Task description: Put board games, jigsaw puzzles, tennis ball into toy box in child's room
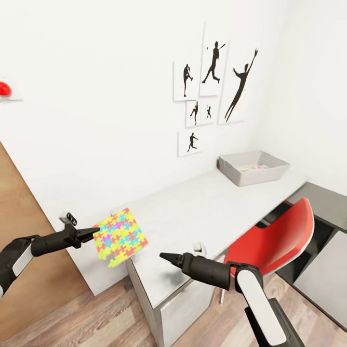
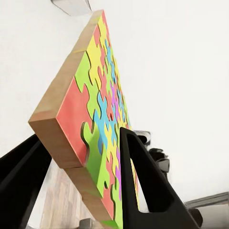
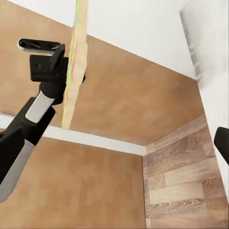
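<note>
A jigsaw puzzle (image 1: 120,237) box, covered in yellow, red, blue and green pieces, hangs in the air beyond the table's (image 1: 202,202) near left corner, over the floor. My left gripper (image 1: 94,233) is shut on its edge. In the left wrist view the puzzle box (image 2: 95,119) sits between the two black fingers (image 2: 143,181). The right wrist view has the same box (image 3: 74,71) edge-on. My right gripper (image 1: 163,257) hovers low over the table's near end, open, holding nothing. The grey toy box (image 1: 236,176) stands at the table's far end with flat printed boxes inside.
A red chair (image 1: 274,238) is tucked against the table's right side, by a lower dark grey section (image 1: 327,202). A brown wood panel (image 1: 29,270) stands at the left. Silhouette pictures (image 1: 212,91) hang on the white wall. A small white camera sits on my right gripper.
</note>
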Controlling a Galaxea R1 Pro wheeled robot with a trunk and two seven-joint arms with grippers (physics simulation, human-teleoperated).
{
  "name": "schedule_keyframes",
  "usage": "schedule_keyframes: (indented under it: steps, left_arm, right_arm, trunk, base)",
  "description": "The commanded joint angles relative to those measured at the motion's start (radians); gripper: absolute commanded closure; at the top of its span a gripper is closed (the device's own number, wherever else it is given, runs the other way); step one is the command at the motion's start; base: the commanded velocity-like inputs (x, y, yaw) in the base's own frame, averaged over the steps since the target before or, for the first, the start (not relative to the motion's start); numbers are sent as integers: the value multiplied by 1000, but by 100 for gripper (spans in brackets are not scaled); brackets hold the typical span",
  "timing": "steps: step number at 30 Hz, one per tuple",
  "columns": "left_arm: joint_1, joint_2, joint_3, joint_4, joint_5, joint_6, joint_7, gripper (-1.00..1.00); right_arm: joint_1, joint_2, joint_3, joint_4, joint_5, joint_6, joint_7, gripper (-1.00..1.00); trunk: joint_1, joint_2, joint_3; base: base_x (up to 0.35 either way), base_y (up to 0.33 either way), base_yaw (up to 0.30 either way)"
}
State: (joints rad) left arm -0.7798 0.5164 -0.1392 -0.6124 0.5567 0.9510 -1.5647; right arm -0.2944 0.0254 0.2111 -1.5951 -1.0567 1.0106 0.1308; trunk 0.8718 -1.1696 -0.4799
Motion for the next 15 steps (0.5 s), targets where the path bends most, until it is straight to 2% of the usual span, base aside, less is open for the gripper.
schedule_keyframes:
  steps: [1,6,15]
  left_arm:
    - [-1,2,-7,-8,2,11,-6,100]
    - [0,2,-9,-28,2,11,-6,100]
    - [1,2,-10,-29,2,12,-6,100]
  right_arm:
    - [-1,-1,-2,0,11,4,4,-100]
    - [-2,-2,-4,0,10,5,-24,-100]
    - [0,-4,-10,0,10,-2,-27,-100]
  trunk:
    - [-4,7,2]
    - [-23,42,18]
    - [-58,105,46]
  base:
    - [-119,6,0]
    - [-197,48,0]
    - [-20,5,0]
